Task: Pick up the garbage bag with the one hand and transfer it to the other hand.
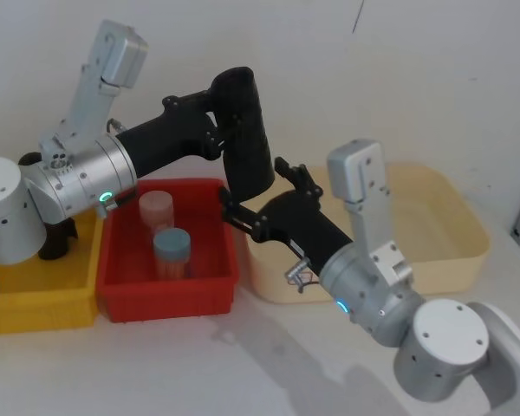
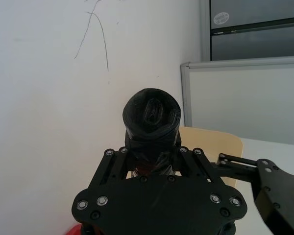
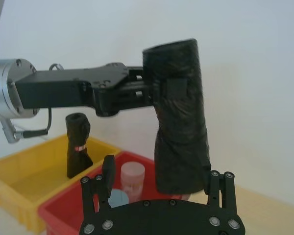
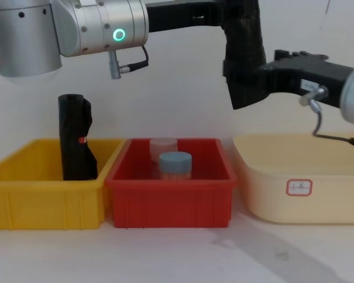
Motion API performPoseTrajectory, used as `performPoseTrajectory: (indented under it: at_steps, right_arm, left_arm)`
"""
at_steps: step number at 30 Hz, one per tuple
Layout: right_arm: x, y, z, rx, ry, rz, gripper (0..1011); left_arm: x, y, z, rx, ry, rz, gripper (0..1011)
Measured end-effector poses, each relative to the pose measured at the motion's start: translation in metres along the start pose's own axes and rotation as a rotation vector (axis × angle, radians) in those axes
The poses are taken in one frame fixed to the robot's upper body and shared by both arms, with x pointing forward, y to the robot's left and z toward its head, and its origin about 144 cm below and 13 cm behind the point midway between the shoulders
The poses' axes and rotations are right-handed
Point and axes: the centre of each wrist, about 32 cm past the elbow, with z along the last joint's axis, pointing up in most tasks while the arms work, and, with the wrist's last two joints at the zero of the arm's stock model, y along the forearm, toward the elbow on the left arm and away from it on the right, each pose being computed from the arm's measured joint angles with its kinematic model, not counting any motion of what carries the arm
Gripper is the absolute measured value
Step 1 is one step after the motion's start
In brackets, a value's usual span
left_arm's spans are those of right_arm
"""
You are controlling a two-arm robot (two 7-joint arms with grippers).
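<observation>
The left gripper (image 1: 218, 132) is squeezing the bag (image 1: 247, 130) near its top. It is holding the bag up in the upper middle of the head view, above the red bin (image 1: 169, 299). The right gripper (image 1: 262, 195) is reaching in from the lower right. Its fingers are spread around the bag's bottom end and are not pinching it yet. The pick-up looks done. I think the swap is halfway: the right one needs to close, then the left one lets go.

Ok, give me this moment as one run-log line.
phase: handover | left claw: shut on garbage bag, upper part, held in air | right claw: open around its lower end | transfer: not yet done
</observation>
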Motion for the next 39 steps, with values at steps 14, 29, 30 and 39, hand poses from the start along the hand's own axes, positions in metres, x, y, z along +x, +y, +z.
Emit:
performPoseTrajectory:
  at_steps: [14, 29, 30, 39]
  right_arm:
    - [-0.006, 0.028, 0.001, 0.049, -0.074, -0.031, 1001]
    - [-0.008, 0.047, -0.008, 0.049, -0.149, -0.046, 1001]
    - [-0.008, 0.048, -0.009, 0.048, -0.152, -0.045, 1001]
    - [-0.009, 0.053, -0.015, 0.028, -0.173, -0.048, 1001]
  left_arm:
    - [0.0, -0.001, 0.0, 0.0, 0.001, -0.001, 371]
    - [0.0, 0.0, 0.0, 0.0, 0.001, 0.001, 371]
    - [0.0, 0.0, 0.0, 0.0, 0.001, 0.001, 371]
    - [0.0, -0.001, 0.0, 0.0, 0.001, 0.0, 371]
